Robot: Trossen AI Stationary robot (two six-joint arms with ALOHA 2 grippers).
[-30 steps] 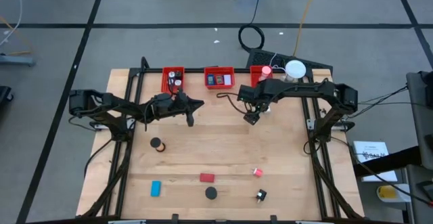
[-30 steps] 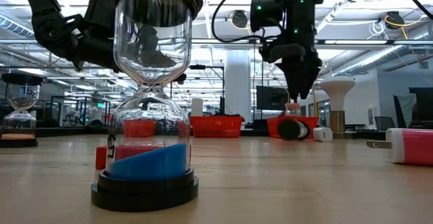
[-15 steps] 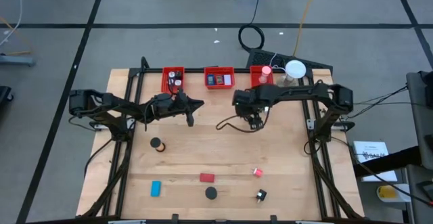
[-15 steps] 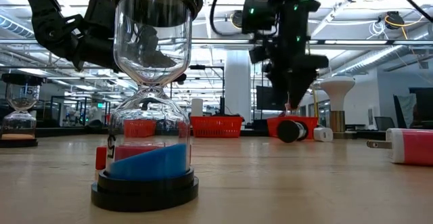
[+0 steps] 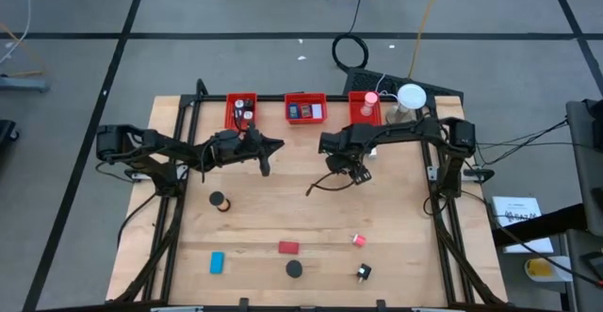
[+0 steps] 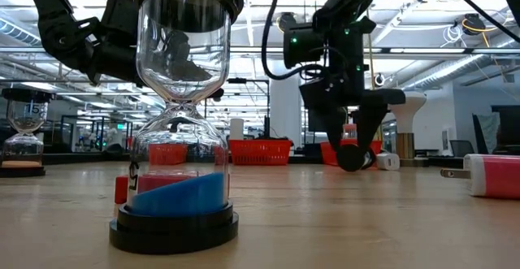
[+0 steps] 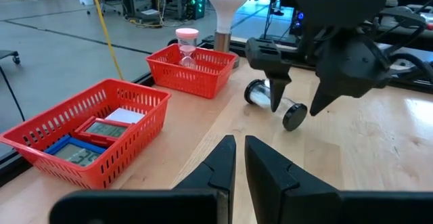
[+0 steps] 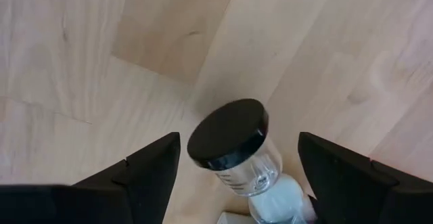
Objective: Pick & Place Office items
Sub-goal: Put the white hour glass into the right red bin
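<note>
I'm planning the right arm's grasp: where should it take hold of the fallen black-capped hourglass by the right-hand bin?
Probably the glass body just behind the black cap of the hourglass, coming straight down. It lies on its side, so its round sides face the fingers of the open right tool hanging above it.

Three red rectangular mesh bins (image 5: 305, 96) are counted in one row, the last of them just beside the white round lamp on a stand (image 5: 411, 96). Four hourglasses are counted. One pink-capped hourglass (image 7: 187, 42) is seen in the bin nearest the lamp, and one black-capped hourglass (image 7: 274, 102) is found lying near the lamp. Two are seen standing well apart from the lamp: the blue-sand hourglass (image 6: 179, 114) and the brown-based hourglass (image 6: 24, 135). One blue block (image 5: 217, 262), one red block (image 5: 288, 248), one pink bit (image 5: 359, 240) and one black-and-white bit (image 5: 364, 272) are counted far from the lamp.
</note>
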